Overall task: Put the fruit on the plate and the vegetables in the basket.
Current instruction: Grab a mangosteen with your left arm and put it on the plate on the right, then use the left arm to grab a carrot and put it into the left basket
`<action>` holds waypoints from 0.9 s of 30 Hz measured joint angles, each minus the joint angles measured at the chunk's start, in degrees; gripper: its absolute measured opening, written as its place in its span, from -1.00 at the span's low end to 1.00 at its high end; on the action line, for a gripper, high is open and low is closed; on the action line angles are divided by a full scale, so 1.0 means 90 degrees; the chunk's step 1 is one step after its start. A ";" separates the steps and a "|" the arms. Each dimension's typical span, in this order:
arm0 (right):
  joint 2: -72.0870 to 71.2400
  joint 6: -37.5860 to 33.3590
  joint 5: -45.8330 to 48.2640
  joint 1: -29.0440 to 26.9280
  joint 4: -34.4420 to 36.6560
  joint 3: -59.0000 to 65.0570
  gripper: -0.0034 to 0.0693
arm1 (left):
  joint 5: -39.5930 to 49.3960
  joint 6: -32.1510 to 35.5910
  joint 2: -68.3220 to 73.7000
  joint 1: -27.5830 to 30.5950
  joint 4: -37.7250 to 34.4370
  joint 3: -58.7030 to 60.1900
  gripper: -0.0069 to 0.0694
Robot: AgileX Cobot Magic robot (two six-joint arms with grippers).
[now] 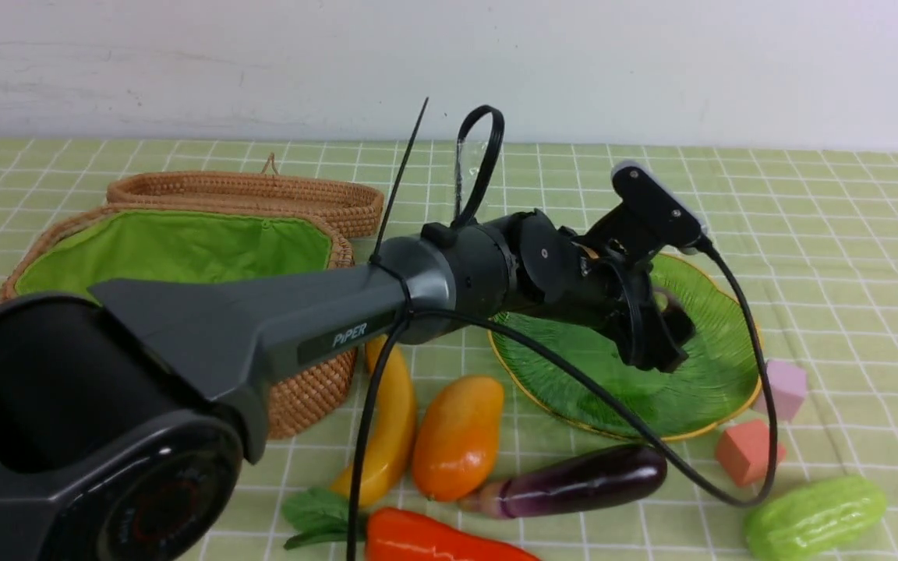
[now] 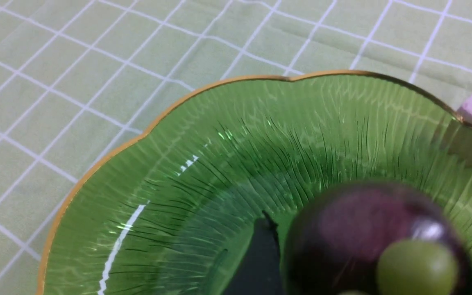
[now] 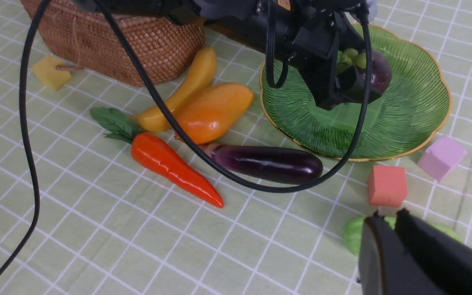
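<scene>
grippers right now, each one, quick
left gripper: open, jaws either side of the mangosteen over the plate
right gripper: nearly closed, no item seen between its fingertips

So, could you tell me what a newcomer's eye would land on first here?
Probably the dark left arm, stretching past the wicker basket, its gripper over the green plate. Next, the vivid red-orange carrot, lying beside the dark eggplant.
</scene>
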 joint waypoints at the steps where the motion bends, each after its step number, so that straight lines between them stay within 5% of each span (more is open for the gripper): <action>1: 0.0000 -0.0053 0.0000 0.0000 -0.0026 0.0000 -0.76 | -0.0018 0.0000 -0.0010 0.0000 0.0000 -0.0007 0.93; 7: 0.0000 -0.0087 0.0014 0.0000 -0.0039 0.0000 -0.76 | 0.0042 0.0000 -0.0108 0.0000 0.0000 -0.0012 0.90; 14: 0.0000 -0.0087 0.0045 0.0000 -0.0039 0.0000 -0.74 | 0.1981 -0.0822 -0.1004 0.0020 0.0124 -0.0012 0.64; 19: 0.0000 -0.0087 0.0142 0.0000 -0.0039 0.0000 -0.74 | 0.4300 -0.2862 -0.1955 0.0020 0.1214 -0.0012 0.25; 24: 0.0000 -0.0094 0.0163 0.0000 -0.0039 0.0000 -0.73 | 0.5429 -0.4004 -0.2414 0.0020 0.2370 -0.0012 -0.16; 27: 0.0000 -0.0094 0.0184 0.0000 -0.0039 0.0000 -0.72 | 0.6092 -0.5054 -0.2769 0.0020 0.3237 -0.0012 -0.72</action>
